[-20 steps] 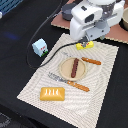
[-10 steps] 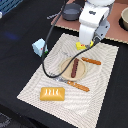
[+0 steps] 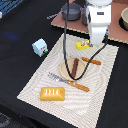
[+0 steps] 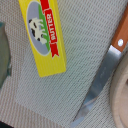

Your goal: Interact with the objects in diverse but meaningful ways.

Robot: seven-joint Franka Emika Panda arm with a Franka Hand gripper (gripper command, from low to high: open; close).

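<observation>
Striped mat (image 3: 40, 80) under you; your gripper (image 3: 95, 44) hovers over the butter box (image 4: 46, 37), upper right; its opening I can't tell.

Bright even light, soft shadows, exterior view coarse and blurry, wrist close-up slightly soft

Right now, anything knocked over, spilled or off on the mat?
Nothing spilled or damaged. The sausage lies on the plate, fork and knife flat beside it. The butter box lies at an angle to the mat's edges.
</observation>
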